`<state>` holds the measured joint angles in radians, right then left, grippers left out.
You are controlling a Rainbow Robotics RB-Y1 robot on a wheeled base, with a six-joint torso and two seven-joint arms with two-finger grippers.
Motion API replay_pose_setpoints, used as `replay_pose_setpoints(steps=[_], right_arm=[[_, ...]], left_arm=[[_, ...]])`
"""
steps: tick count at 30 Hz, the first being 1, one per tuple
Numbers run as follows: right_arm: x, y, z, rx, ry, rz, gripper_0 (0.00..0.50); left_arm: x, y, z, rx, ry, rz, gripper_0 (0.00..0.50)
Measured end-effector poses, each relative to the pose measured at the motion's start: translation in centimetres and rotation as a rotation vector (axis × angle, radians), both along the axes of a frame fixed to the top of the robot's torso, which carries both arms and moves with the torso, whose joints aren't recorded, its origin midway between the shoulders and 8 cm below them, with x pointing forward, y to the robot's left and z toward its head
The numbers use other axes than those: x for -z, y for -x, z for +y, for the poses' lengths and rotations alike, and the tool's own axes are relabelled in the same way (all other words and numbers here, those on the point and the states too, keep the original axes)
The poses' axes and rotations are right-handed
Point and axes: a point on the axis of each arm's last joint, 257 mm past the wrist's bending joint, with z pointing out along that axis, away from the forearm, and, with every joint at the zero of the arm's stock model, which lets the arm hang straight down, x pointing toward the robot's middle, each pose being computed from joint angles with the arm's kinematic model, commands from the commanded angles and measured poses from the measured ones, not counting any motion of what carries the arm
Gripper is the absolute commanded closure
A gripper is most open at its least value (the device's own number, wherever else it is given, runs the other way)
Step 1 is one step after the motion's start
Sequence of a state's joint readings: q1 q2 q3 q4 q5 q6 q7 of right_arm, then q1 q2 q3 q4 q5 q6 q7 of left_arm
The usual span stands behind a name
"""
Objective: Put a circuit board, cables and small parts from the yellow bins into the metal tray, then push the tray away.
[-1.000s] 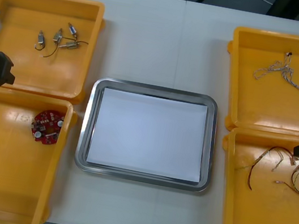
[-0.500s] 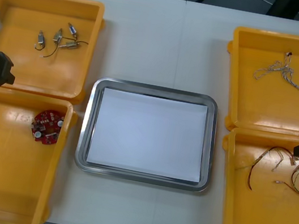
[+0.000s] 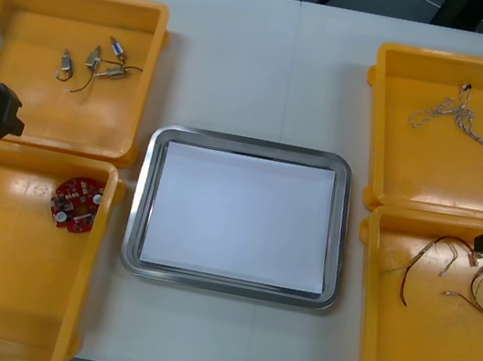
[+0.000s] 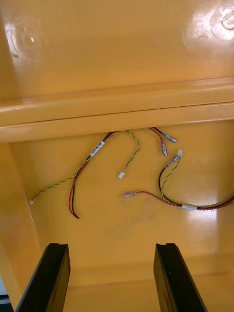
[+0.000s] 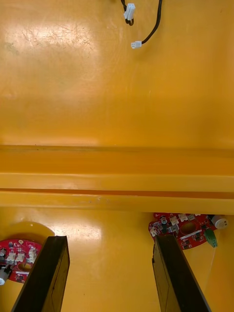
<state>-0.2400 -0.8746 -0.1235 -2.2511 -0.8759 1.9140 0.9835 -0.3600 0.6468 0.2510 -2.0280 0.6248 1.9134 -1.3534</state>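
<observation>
Four yellow bins (image 3: 13, 105) flank a metal tray (image 3: 135, 218) with a shiny silver rim and a plain white inside, on an off-white table (image 3: 241, 69). Two round circuit boards (image 3: 76, 204) are red, dotted with white and green components. The small metal parts (image 3: 92, 63) are silver-grey with thin dark leads. A twisted cable (image 3: 460, 120) is pale blue and white. The red and yellow cables (image 4: 96, 147) mix red, black and a yellow-green twist, with white tags and white plugs. A black cable (image 5: 158, 17) ends in white plugs. The left gripper (image 5: 109, 275) and right gripper (image 4: 112, 278) have black fingers (image 4: 51, 278).
</observation>
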Motion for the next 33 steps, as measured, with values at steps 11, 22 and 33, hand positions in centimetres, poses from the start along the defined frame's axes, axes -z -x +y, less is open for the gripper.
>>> replay_pose_setpoints(steps=[11,22,33], right_arm=[[0.0,0.0,0.0,0.0,0.0,0.0,0.0],[0.0,0.0,0.0,0.0,0.0,0.0,0.0],[0.12,0.1,-0.03,0.001,0.0,0.004,0.0]], left_arm=[[0.0,0.0,0.0,0.0,0.0,0.0,0.0],[0.0,0.0,0.0,0.0,0.0,0.0,0.0],[0.0,0.0,0.0,0.0,0.0,0.0,0.0]])
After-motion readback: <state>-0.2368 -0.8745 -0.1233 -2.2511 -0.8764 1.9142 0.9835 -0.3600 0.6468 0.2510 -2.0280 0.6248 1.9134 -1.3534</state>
